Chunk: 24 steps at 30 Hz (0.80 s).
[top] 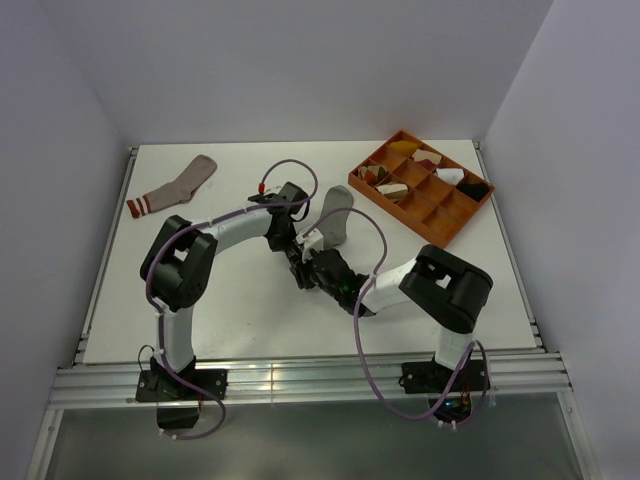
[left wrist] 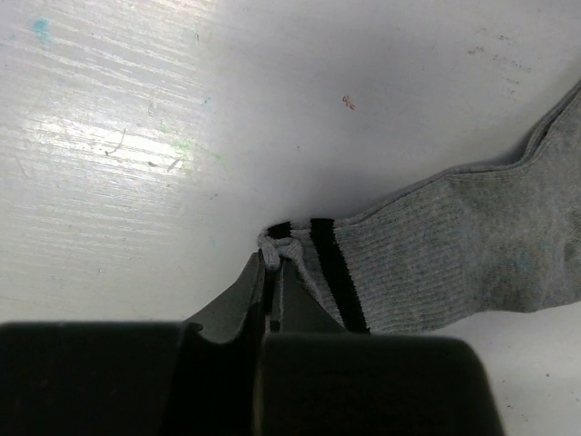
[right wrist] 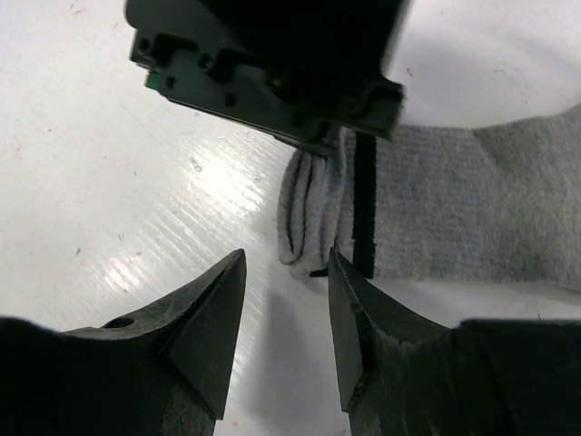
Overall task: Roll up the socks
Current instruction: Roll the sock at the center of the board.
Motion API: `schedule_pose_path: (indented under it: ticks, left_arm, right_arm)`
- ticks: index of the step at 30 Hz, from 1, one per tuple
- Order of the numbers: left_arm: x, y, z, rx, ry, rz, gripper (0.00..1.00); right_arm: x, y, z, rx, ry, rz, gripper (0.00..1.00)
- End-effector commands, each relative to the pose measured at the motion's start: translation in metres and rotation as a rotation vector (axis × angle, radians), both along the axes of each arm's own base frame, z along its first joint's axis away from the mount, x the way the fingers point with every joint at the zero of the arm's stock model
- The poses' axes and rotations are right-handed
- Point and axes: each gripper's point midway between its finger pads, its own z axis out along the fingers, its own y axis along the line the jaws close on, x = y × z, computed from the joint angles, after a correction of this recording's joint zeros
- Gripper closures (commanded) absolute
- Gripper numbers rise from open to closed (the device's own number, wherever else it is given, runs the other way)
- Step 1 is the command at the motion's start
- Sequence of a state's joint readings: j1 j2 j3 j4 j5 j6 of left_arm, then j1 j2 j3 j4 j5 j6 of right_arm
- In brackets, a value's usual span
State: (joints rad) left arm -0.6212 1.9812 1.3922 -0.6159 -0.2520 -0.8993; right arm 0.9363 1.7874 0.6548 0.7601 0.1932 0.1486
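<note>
Top view: the grey sock (top: 336, 212) lies mid-table, toe toward 1 o'clock. Its cuff is hidden where the left arm (top: 235, 228) and right arm (top: 395, 275) meet. The pinkish-tan sock (top: 175, 187) lies at 10 o'clock near the edge of the table (top: 490, 326). The orange tray (top: 422, 188) fills 2 o'clock. Open tabletop runs from 4 to 8 o'clock.

Left wrist: the left gripper (left wrist: 270, 263) is clamped on the striped cuff's bunched corner. The sock runs off frame at 3 o'clock, and bare surface spreads from 9 to 1 o'clock.

Right wrist: the right gripper (right wrist: 286, 300) stands apart, holding nothing, with the cuff's folded edge just above the gap. Whether its 5 o'clock finger touches the knit is unclear. The left gripper's body hides the cuff at 12 o'clock.
</note>
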Motion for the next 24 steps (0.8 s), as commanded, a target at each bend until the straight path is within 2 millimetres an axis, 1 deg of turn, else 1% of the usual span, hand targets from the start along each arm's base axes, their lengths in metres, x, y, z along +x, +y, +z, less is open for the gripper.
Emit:
schedule_pose_path:
  ticks: [1, 4, 5, 7, 8, 9, 11, 12, 14, 15, 17, 18, 20, 21, 23, 24]
  left_arm:
    - [-0.017, 0.013, -0.017, 0.065, 0.094, -0.028, 1.0]
    - [-0.02, 0.012, -0.02, 0.059, 0.104, -0.034, 1.0]
    - [-0.02, 0.013, -0.021, 0.061, 0.105, -0.032, 1.0]
    - [-0.02, 0.012, -0.02, 0.058, 0.102, -0.034, 1.0]
    - [-0.019, 0.012, -0.019, 0.055, 0.101, -0.033, 1.0]
    - [-0.019, 0.012, -0.019, 0.056, 0.1, -0.033, 1.0]
    - [-0.018, 0.011, -0.017, 0.054, 0.095, -0.034, 1.0]
    - [-0.018, 0.011, -0.016, 0.054, 0.093, -0.035, 1.0]
    - [-0.017, 0.01, -0.016, 0.055, 0.092, -0.035, 1.0]
    - [-0.017, 0.01, -0.016, 0.054, 0.093, -0.035, 1.0]
    - [-0.017, 0.01, -0.017, 0.053, 0.095, -0.033, 1.0]
    - [-0.017, 0.009, -0.017, 0.047, 0.095, -0.034, 1.0]
    - [-0.018, 0.009, -0.016, 0.045, 0.094, -0.033, 1.0]
    - [-0.017, 0.009, -0.015, 0.045, 0.091, -0.033, 1.0]
    - [-0.017, 0.009, -0.014, 0.042, 0.085, -0.025, 1.0]
    - [-0.017, 0.009, -0.012, 0.036, 0.081, -0.024, 1.0]
  right_arm:
    - [0.015, 0.007, 0.013, -0.028, -0.091, -0.038, 0.51]
    - [0.017, 0.009, 0.013, -0.051, -0.111, -0.042, 0.51]
    - [0.014, 0.011, 0.011, -0.063, -0.111, -0.036, 0.51]
    - [0.016, 0.012, 0.008, -0.09, -0.125, -0.044, 0.51]
    - [0.013, 0.015, 0.007, -0.1, -0.129, -0.036, 0.51]
    - [0.015, 0.018, 0.008, -0.11, -0.135, -0.035, 0.51]
    - [0.014, 0.018, 0.001, -0.141, -0.128, -0.032, 0.51]
    - [0.013, 0.022, 0.001, -0.14, -0.13, -0.026, 0.52]
    - [0.013, 0.02, -0.003, -0.16, -0.125, -0.037, 0.52]
    - [0.014, 0.023, -0.001, -0.16, -0.128, -0.04, 0.54]
    - [0.017, 0.018, -0.01, -0.2, -0.121, -0.068, 0.56]
    - [0.017, 0.02, -0.012, -0.207, -0.121, -0.069, 0.59]
    - [0.02, 0.015, -0.017, -0.24, -0.115, -0.097, 0.64]
    - [0.021, 0.016, -0.018, -0.241, -0.108, -0.104, 0.72]
    - [0.021, 0.012, -0.024, -0.265, -0.094, -0.118, 0.79]
    - [0.02, 0.013, -0.023, -0.256, -0.085, -0.118, 0.86]
